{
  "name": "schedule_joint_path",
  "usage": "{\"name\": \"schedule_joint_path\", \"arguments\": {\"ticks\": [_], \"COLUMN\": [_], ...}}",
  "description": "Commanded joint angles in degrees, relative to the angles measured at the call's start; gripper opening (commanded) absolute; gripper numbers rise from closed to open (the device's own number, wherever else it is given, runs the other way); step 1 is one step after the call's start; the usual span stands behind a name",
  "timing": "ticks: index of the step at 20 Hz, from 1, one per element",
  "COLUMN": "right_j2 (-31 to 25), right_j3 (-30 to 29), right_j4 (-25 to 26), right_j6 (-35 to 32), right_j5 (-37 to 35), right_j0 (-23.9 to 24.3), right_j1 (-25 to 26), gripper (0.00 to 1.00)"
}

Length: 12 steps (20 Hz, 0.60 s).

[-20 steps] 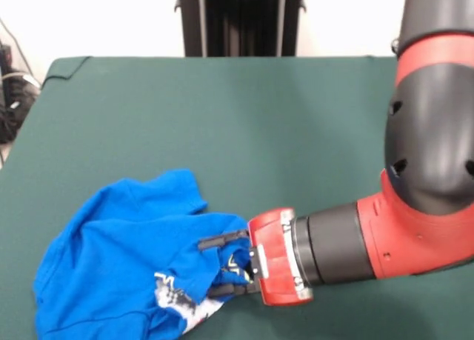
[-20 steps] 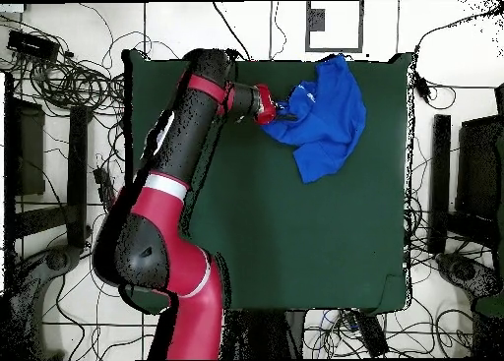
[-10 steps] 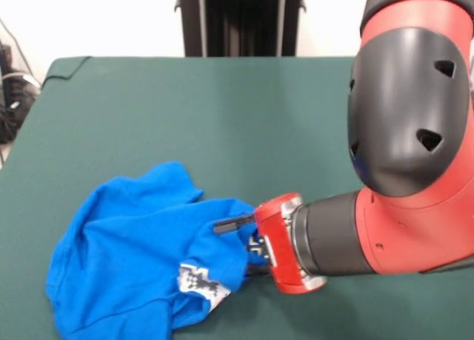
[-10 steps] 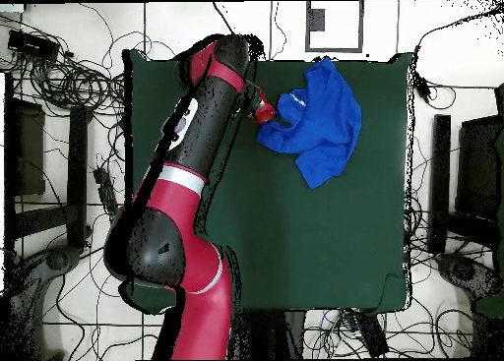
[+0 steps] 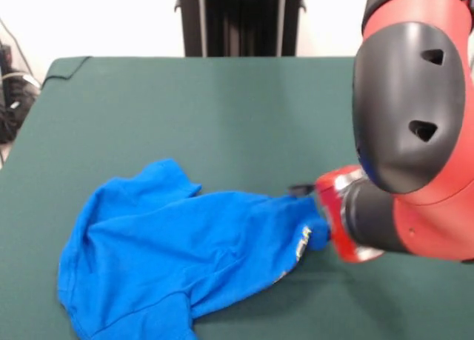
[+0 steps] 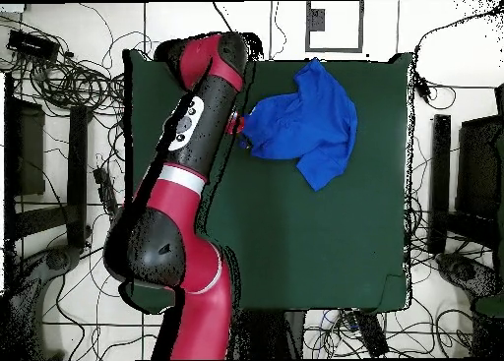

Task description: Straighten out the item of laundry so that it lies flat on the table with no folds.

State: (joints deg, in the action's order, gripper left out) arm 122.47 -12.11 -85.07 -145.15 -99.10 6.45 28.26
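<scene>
The green counter (image 5: 222, 103) has open felt across most of its surface. The arm (image 6: 187, 131) runs along one long edge. The crumpled blue T-shirt (image 5: 178, 244) lies near one end of the counter, close to a corner. The end effector (image 5: 315, 218) is closed on the shirt's stretched edge.

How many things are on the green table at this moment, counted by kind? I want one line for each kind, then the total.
Blue T-shirt, rumpled, one edge pulled out toward the arm: 1
Robot arm with its end effector at that edge of the shirt: 1
Total: 2, both over the table; no other loose object shows on it.
</scene>
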Motion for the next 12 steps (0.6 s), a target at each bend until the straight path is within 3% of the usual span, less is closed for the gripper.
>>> {"name": "schedule_joint_path", "arguments": {"ticks": [1, 7, 12], "right_j2": [-9.1, -18.9, -24.3], "right_j3": [7.5, 2.9, -2.8], "right_j4": [-4.3, 3.0, 13.6], "right_j6": [8.4, 7.6, 7.3], "right_j5": [-12.7, -7.6, 7.8], "right_j0": [-3.4, -8.6, -13.9], "right_j1": [3.2, 4.5, 5.1], "gripper": [1.0, 1.0, 1.0]}}
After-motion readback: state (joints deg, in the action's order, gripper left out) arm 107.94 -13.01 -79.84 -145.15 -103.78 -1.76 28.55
